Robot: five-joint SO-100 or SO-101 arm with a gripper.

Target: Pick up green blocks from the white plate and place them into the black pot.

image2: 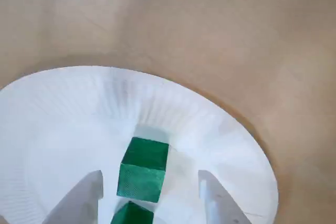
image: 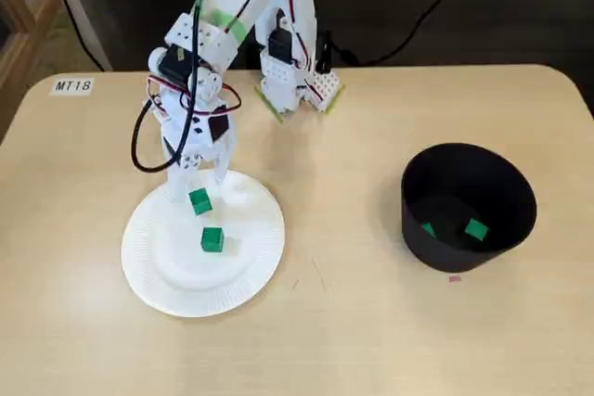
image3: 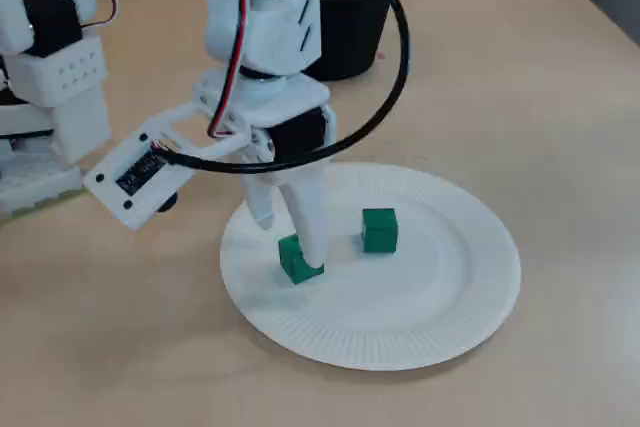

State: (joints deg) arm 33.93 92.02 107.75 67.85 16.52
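Wrist view gave you the gripper (image2: 149,174) spread wide, its two fingers (image2: 84,199) rising from the lower edge over the white plate (image2: 52,119). Two green cubes showed in the gap between those fingers, one level with the fingertips and one cut off by the lower edge. You could not tell from that view which cube was which in the others.

In a fixed view the gripper (image: 198,188) pointed down over the upper part of the plate, left of centre in the frame. The first block (image: 200,201) sat on the plate right at the fingertips. In a fixed view one finger (image3: 308,232) overlapped that block, and you could not tell whether they touched. The second block (image: 213,239) lay just below the first in the frame, nearer the plate's middle and clear of the fingers.

The pot (image: 520,206) stood upright on the bench (image: 371,340) at the right of the frame, well apart from the plate. Two potted blocks (image: 476,229) lay on its floor, apart from each other. A pink scrap (image: 454,277) lay on the bench just below the pot. A label (image: 72,86) reading MT18 sat at the upper left.
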